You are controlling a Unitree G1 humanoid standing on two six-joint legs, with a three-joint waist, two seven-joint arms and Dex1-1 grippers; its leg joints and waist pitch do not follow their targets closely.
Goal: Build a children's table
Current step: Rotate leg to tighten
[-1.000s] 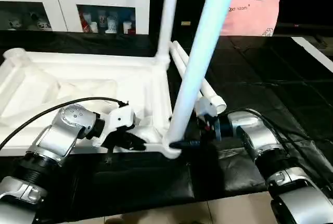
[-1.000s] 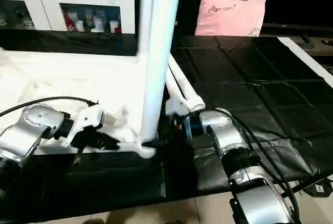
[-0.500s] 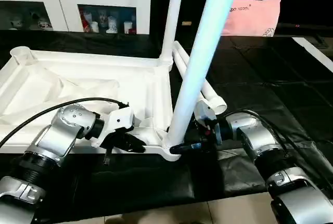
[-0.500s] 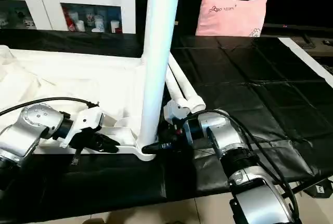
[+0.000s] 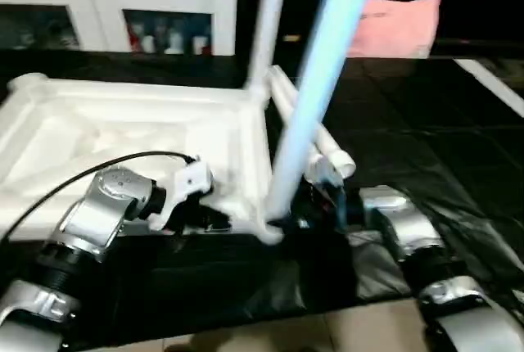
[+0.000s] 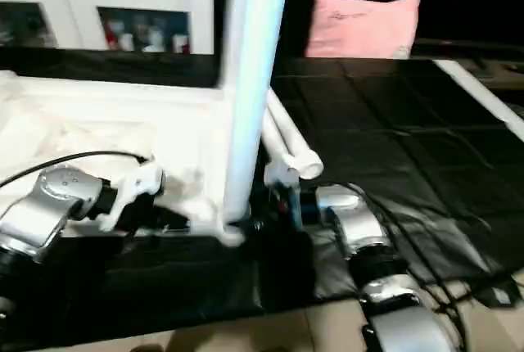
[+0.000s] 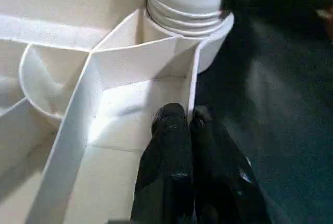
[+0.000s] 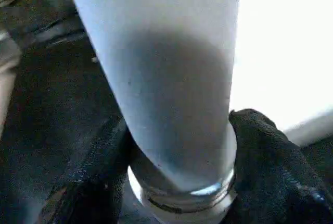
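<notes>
Your right gripper [image 8: 177, 182] clamped the leg [image 5: 315, 115] seated in the tabletop [image 5: 123, 131] corner socket [image 7: 190, 18]; left gripper [image 7: 179, 125] jaws together.

Both head eyes look down over the forearms; each wrist camera sits close, sharing the tabletop's [image 5: 131, 123] near-corner leg [image 8: 166, 78].
</notes>
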